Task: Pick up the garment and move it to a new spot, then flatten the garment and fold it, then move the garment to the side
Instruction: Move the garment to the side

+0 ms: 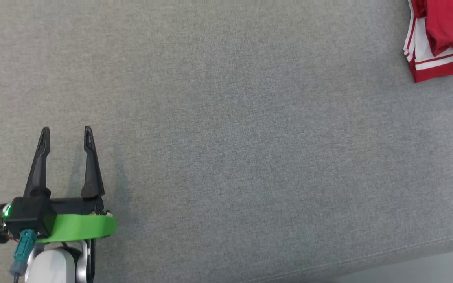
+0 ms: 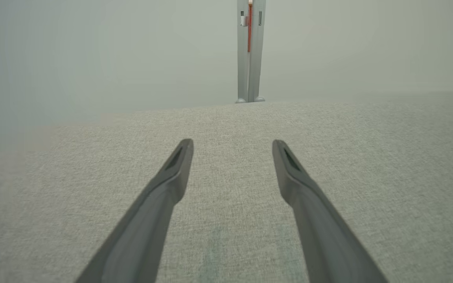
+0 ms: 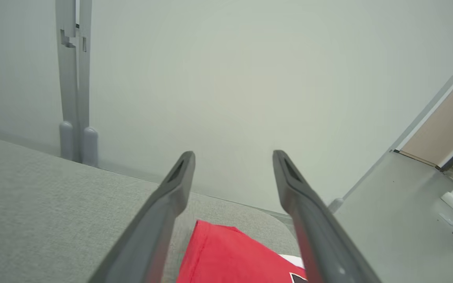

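- Left jaws: released, spread wide with nothing between the two long dark fingers (image 1: 39, 165). Poised over the bare grey woven-fabric surface (image 1: 226, 137), well apart from the red garment with white panel and striped hem (image 1: 450, 23).
- Right jaws: likewise released and empty, fingers (image 3: 161, 220) splayed just above the garment (image 3: 226, 255). No contact with the cloth as far as can be told.
- Garment's place: at the surface's far right, close to a rounded corner and partly cut off by the head view's edge. Judged already folded and set aside, though with a rumpled top red layer rather than a flat one.
- Nearest risk: snagging a fold with a fingertip while pulling away, if withdrawn low or at a slant. Likely result: top layer dragged open, fold undone.
- Next risk: closeness to the corner. Any sideways nudge, or cloth overhanging the rim, could carry the garment off onto the pale floor (image 3: 399, 204).
- Also possible: loose top layer slumping open unaided, for want of a final press.
- Left side: little danger, beyond scraping fingertips on the fabric if lowered carelessly.
- Farther out: grey upright post (image 3: 73, 98) at the far edge, a hazard only on a wide swing.
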### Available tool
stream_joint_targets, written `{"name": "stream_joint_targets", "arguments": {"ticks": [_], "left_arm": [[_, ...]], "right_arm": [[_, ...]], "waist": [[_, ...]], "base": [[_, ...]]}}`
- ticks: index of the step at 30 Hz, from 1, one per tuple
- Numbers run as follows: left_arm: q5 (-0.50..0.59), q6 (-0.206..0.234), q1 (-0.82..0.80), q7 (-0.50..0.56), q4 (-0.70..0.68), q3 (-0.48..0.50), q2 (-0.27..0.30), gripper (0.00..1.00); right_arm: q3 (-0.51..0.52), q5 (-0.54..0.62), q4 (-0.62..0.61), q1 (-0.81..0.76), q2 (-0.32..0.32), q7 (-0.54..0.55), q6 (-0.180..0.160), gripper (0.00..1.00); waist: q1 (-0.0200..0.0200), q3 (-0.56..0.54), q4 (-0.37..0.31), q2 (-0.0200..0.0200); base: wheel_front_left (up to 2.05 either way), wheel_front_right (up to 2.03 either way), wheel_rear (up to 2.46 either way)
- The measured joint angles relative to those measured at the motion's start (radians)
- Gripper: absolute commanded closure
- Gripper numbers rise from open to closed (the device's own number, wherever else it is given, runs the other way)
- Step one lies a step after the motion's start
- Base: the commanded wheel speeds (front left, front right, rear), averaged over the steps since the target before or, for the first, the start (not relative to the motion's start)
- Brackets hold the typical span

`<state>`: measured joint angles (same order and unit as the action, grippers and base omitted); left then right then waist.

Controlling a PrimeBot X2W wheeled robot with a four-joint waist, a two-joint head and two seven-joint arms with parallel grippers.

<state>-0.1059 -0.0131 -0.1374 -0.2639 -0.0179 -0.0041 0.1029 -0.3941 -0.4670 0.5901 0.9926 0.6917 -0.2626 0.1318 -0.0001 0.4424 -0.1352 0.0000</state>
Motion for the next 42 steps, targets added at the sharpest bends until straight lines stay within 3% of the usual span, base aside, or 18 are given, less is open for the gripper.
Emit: {"name": "stream_joint_targets", "arguments": {"ticks": [6, 16, 30, 42], "left_arm": [[-0.008, -0.001, 0.06, 0.0, 0.021, 0.018, -0.018, 0.0], [-0.016, -0.014, 0.114, 0.0, 0.058, 0.038, -0.034, 0.0], [-0.024, -0.04, 0.147, 0.0, 0.121, 0.042, -0.048, 0.0], [-0.024, -0.062, 0.149, 0.0, 0.16, 0.044, -0.051, 0.0]], "right_arm": [[0.072, 0.053, -0.133, -0.178, -0.102, 0.0, 0.0, 0.0], [0.09, 0.067, -0.253, -0.411, -0.216, 0.0, 0.0, 0.0], [0.27, 0.085, -0.374, -0.781, -0.377, 0.0, 0.0, 0.0], [0.339, 0.144, -0.463, -0.935, -0.512, 0.0, 0.0, 0.0]], "waist": [[0.0, -0.089, 0.028, 0.0], [0.0, -0.213, 0.073, 0.0], [0.0, -0.333, 0.129, 0.0], [0.0, -0.393, 0.15, 0.0]], "base": [[0.0, 0.0, 0.0], [0.0, 0.0, 0.0], [0.0, 0.0, 0.0], [0.0, 0.0, 0.0]]}}
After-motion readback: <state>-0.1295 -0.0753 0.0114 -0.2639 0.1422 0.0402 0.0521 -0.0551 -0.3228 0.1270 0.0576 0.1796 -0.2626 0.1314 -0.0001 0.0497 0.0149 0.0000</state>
